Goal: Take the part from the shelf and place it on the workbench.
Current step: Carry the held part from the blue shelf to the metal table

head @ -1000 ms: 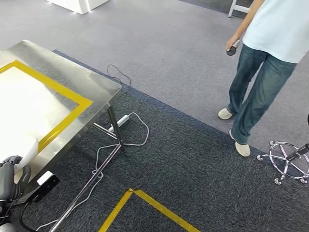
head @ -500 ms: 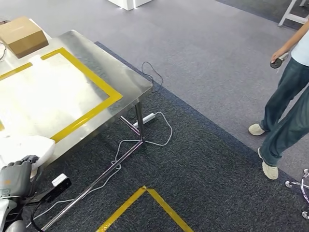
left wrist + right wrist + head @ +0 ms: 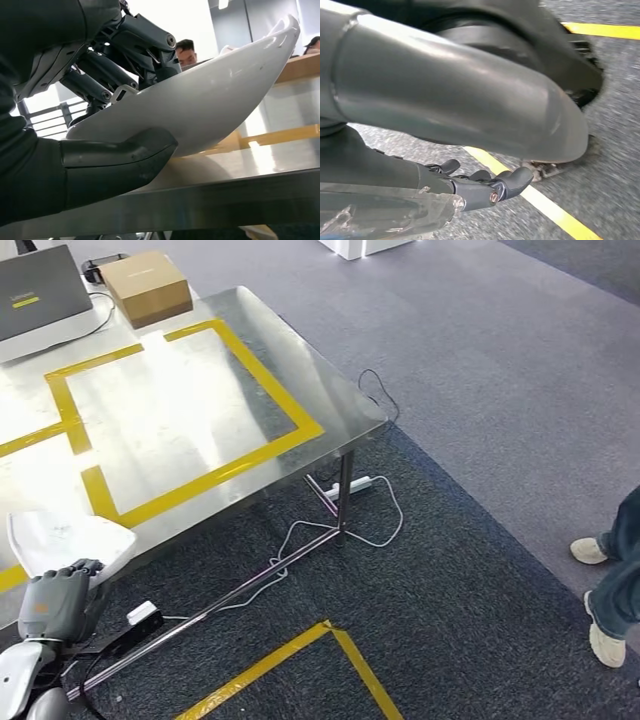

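Observation:
The white curved part (image 3: 68, 538) sticks out over the near edge of the steel workbench (image 3: 317, 380), which carries yellow tape rectangles. My left hand (image 3: 56, 602) grips the part at its near end, low at the left of the head view. In the left wrist view the thumb (image 3: 113, 160) presses under the white part (image 3: 211, 105) and the dark fingers (image 3: 124, 55) wrap over its top, just above the workbench edge (image 3: 226, 195). My right hand (image 3: 486, 185) hangs above the carpet, its fingers loosely apart and holding nothing.
A laptop (image 3: 34, 290) and a cardboard box (image 3: 147, 285) sit at the far side of the bench. White cables and a power strip (image 3: 355, 485) lie by the table leg. Yellow floor tape (image 3: 302, 650) runs close by. A person's shoes (image 3: 604, 590) stand at the right.
The camera has swung, so the workbench now takes up more of the head view and the person has slid off to the right. My left hand still holds the white part.

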